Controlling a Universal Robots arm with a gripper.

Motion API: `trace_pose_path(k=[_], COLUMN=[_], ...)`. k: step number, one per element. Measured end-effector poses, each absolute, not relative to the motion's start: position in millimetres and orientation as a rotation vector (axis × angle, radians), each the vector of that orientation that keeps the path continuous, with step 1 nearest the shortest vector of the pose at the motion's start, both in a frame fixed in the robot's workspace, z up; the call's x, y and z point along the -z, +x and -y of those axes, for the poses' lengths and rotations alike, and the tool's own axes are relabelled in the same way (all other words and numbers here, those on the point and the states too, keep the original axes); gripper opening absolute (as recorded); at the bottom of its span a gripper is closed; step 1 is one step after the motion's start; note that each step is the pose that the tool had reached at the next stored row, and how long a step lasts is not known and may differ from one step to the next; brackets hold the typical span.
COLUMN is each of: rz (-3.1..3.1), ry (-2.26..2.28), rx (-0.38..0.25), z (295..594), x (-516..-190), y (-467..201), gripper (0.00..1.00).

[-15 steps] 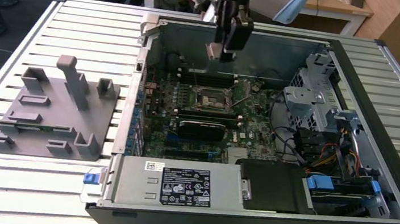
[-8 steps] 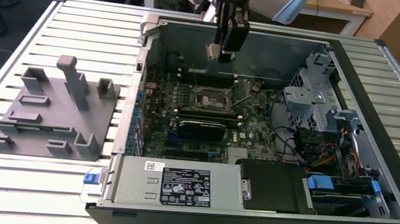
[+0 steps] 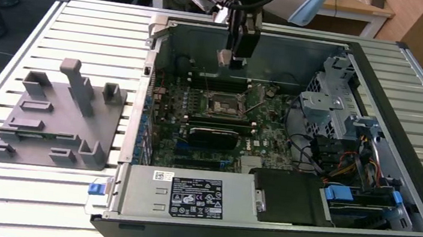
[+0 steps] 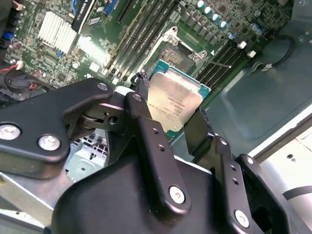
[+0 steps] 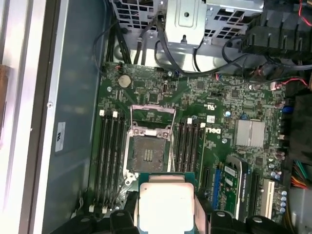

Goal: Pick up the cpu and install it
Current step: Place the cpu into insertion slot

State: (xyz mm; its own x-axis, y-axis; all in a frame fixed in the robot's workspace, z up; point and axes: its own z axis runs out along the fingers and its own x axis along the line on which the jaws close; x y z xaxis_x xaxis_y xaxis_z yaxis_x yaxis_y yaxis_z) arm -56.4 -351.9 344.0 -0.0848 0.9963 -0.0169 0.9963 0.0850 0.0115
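Exterior view: computer case (image 3: pixel 405 118) lies open on the slatted table (image 3: pixel 85 30), with the grey holder block (image 3: pixel 54 117) just beside it to the exterior view's left. Inside the case are the green motherboard (image 3: pixel 269 138), a drive cage (image 3: pixel 326 102) with cables at the exterior view's right, and a black box (image 3: pixel 291 198) along the near wall. The gripper (image 3: pixel 231 57) hangs within the case opening above the far part of the board, with the cpu (image 3: pixel 224 57) pinched at its tip, clear of the board. Second wrist view: the two black fingers (image 4: pixel 148 131) are clamped on opposite edges of the cpu (image 4: pixel 174 100), metal top plate facing the camera; the socket (image 4: pixel 178 56) sits beyond it, frame lifted, not touching the chip. First wrist view: the cpu (image 5: pixel 165 204) is held between the fingers above the board, near the open socket (image 5: pixel 148 153), whose contact field is exposed; memory slots (image 5: pixel 109 156) flank the socket on both sides, and a finned heatsink (image 5: pixel 249 132) sits well apart
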Motion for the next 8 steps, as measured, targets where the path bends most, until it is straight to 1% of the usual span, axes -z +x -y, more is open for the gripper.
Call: trace_pose_path(k=[8], rz=[-2.281], ry=[2.129], rx=[0.007], z=[350.5], x=[-330.8], y=[-55.4], gripper=[0.54])
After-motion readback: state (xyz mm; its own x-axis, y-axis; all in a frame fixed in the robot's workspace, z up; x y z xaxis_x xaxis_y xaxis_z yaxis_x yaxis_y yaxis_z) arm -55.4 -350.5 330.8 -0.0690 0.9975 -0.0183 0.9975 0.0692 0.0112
